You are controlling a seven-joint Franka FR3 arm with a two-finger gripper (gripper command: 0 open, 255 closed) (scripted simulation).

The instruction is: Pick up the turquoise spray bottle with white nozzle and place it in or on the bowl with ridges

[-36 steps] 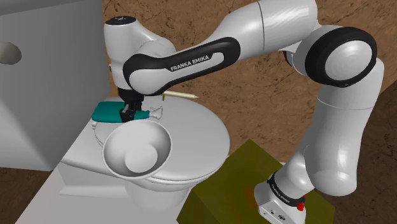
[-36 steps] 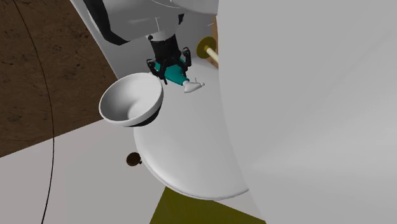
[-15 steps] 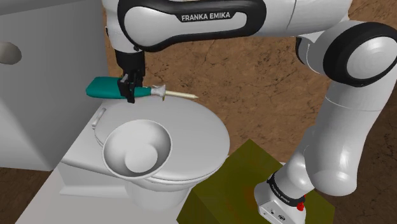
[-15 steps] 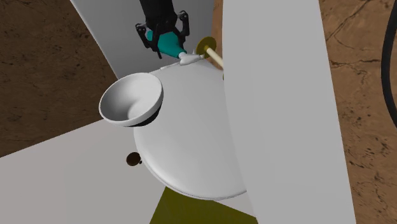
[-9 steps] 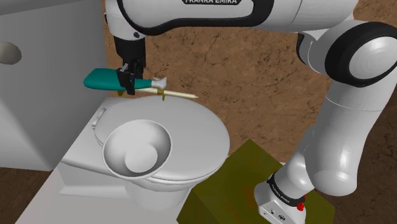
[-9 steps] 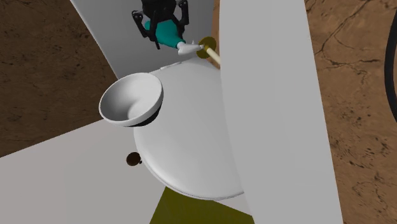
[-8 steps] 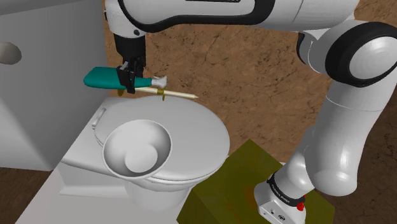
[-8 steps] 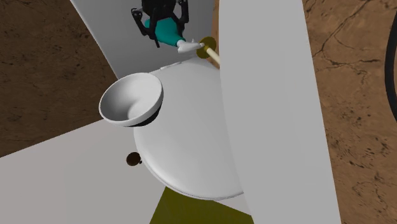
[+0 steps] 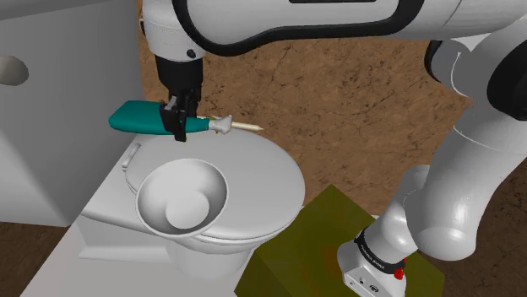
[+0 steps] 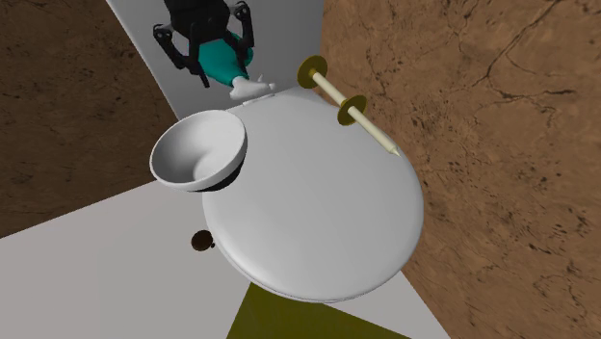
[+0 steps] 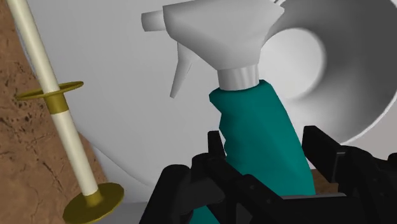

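Arching over everything, the white Franka arm hangs above a white toilet with its lid closed, its olive-green box stand at the shoulder view's lower right. A plain white round bowl rests on the lid's edge. The turquoise spray bottle with white nozzle lies level in the air over the lid's rear, clear of the bowl. The all-black gripper is clamped around its body. A thin cream rod with two yellow discs lies just beyond the nozzle.
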